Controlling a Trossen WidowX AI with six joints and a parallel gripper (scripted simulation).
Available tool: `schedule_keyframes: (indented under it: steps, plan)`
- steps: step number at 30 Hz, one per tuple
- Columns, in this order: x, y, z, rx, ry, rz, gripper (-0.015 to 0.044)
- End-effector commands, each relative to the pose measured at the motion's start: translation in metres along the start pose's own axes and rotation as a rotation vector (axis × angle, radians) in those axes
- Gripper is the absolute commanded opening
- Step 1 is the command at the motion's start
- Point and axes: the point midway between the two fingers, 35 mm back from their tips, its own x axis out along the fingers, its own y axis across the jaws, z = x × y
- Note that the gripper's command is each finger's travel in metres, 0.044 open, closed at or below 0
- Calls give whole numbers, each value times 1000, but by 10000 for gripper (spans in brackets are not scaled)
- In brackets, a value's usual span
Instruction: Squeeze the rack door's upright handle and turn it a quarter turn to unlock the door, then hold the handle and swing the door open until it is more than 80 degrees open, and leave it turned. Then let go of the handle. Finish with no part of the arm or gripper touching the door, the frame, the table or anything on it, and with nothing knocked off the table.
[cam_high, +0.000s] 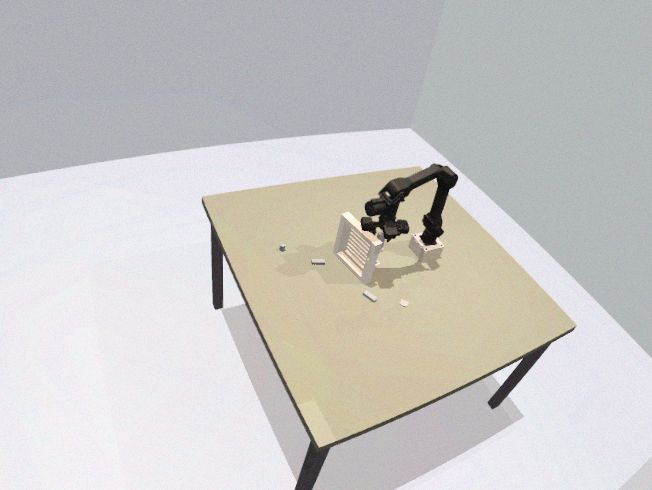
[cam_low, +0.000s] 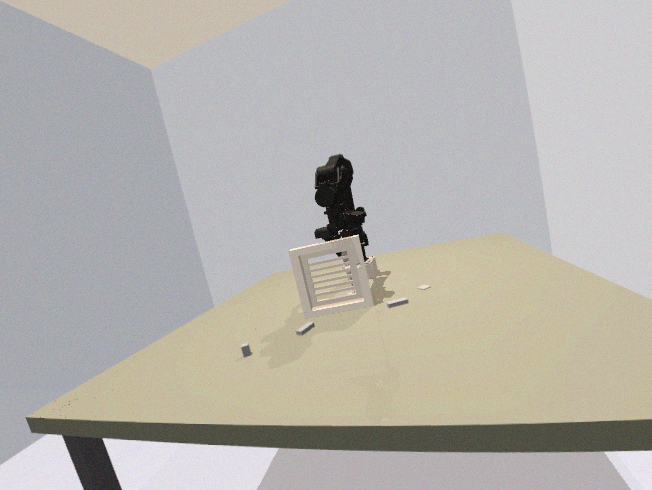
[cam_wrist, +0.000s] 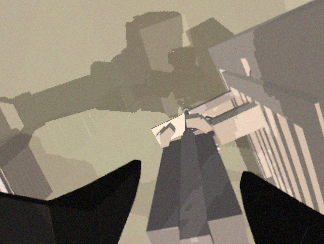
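The white rack frame (cam_high: 372, 263) (cam_low: 301, 279) (cam_wrist: 285, 42) stands upright near the middle of the table (cam_high: 421, 342) (cam_low: 474, 368). The slatted door (cam_high: 366, 252) shows through it; its exact angle to the frame is hard to tell. The dark grey upright handle (cam_wrist: 186, 180) rises toward the wrist camera on the arm's side of the rack, held by pale brackets. My gripper (cam_wrist: 190, 173) (cam_high: 388, 236) points down over the handle and is open, one finger on each side, with a visible gap on both sides. In the exterior view the frame partly hides the fingertips and handle.
A grey block (cam_high: 317, 261) (cam_low: 305, 328) and a small cube (cam_high: 282, 247) (cam_low: 245, 349) lie beyond the rack. Another grey block (cam_high: 370, 296) (cam_low: 397, 302) and a flat pale tile (cam_high: 403, 302) (cam_low: 423, 287) lie beside it. The arm's white base (cam_high: 426, 246) stands behind the gripper.
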Motion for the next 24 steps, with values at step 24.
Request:
schedule_keyframes:
  steps: [24]
  plan:
    - [0, 0, 1, 1302, -5, -1, 282]
